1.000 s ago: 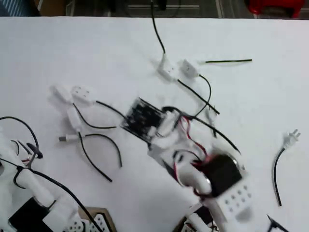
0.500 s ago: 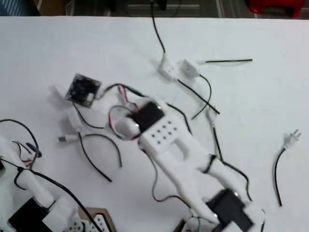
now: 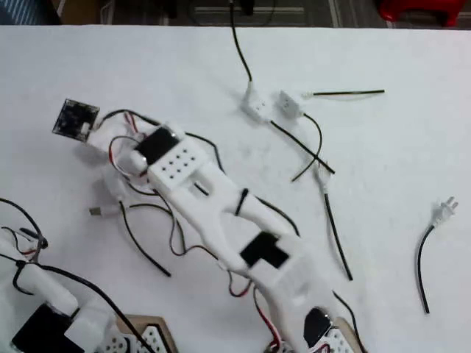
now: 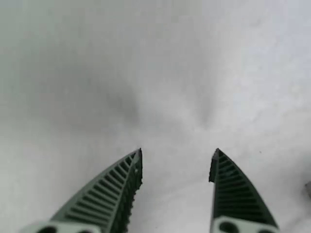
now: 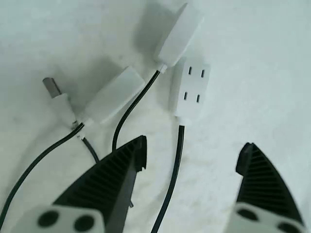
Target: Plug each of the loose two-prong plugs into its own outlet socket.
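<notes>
My right gripper (image 5: 192,151) hangs open just above a white outlet socket (image 5: 190,87) with four slots, whose black cord runs between the black fingers. Beside it lie two more white blocks (image 5: 114,94) (image 5: 178,30) and a plug with a metal prong (image 5: 51,88). In the high view the right arm (image 3: 210,209) stretches across to the left cluster. Two more outlets (image 3: 257,109) (image 3: 288,104) sit at the back centre. Loose plugs lie at the right (image 3: 444,210), the middle (image 3: 321,176) and the left (image 3: 99,211). My left gripper (image 4: 176,160) is open over bare table.
The left arm's base (image 3: 44,309) stands at the front left corner with looping black cables. A short black cord (image 3: 346,93) lies at the back right. Black cords trail over the white table (image 3: 397,147) around the right arm.
The right arm has swung from the table's middle out to the left, and its wrist now stands over the left cluster of outlets. The left arm has barely moved.
</notes>
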{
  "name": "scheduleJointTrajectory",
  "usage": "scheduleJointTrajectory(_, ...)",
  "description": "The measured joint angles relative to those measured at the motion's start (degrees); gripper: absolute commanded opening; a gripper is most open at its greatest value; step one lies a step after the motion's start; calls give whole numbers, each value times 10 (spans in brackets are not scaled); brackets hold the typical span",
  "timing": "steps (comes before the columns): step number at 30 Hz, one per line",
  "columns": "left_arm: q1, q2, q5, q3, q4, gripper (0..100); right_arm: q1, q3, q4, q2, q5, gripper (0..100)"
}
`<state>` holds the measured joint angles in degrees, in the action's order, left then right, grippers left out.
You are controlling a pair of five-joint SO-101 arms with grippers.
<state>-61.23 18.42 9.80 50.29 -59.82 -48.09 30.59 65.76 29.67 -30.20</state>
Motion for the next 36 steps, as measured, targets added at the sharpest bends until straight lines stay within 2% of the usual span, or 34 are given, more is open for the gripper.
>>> scheduleJointTrajectory(10,-4,0,2,0,0,229,1,265,0,241,0,301)
scheduleJointTrajectory(18,-4,0,-23,0,0,226,17,401,0,363,0,301)
scheduleJointTrajectory(23,-4,0,-25,0,0,226,40,437,0,400,2,301)
scheduleJointTrajectory(36,-4,0,-25,0,0,226,40,444,4,425,1,301)
